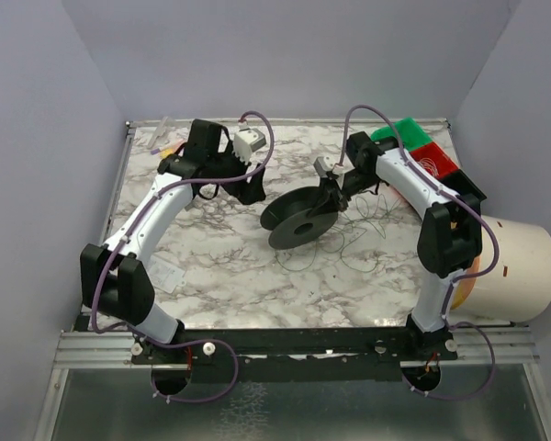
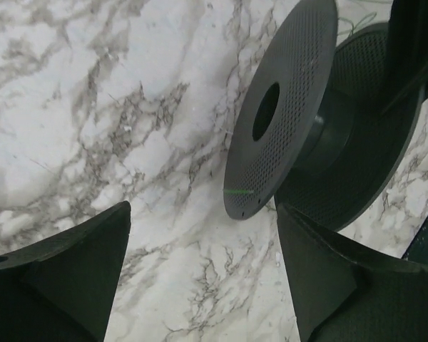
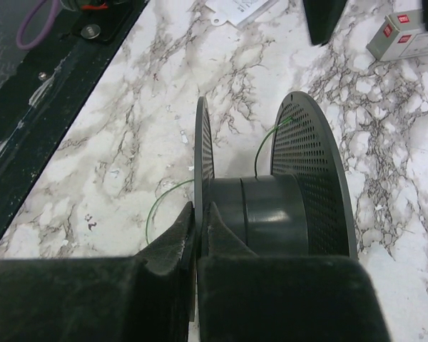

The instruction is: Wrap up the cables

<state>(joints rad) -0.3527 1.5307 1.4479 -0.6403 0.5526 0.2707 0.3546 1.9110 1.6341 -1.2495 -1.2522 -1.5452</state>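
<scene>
A black round spool [image 1: 298, 220] is held up over the middle of the marble table [image 1: 220, 266]. My right gripper [image 1: 329, 197] is shut on one of its perforated flanges [image 3: 202, 153], a finger on each side of the thin disc. Hair-thin cables [image 1: 367, 225] lie in loose curls on the table to the right of the spool. One greenish strand [image 3: 151, 206] loops beside the flange, and another strand [image 3: 260, 146] runs up between the two flanges. My left gripper [image 2: 203, 214] is open just left of the spool [image 2: 285, 107], with the edge of a flange in view between its fingers.
A white bucket [image 1: 519, 266] lies at the right edge behind the right arm. Red [image 1: 436, 158] and green [image 1: 404, 131] boxes sit at the back right. A small white box [image 1: 250, 140] stands at the back left, and a paper tag [image 1: 170, 276] lies near the left arm.
</scene>
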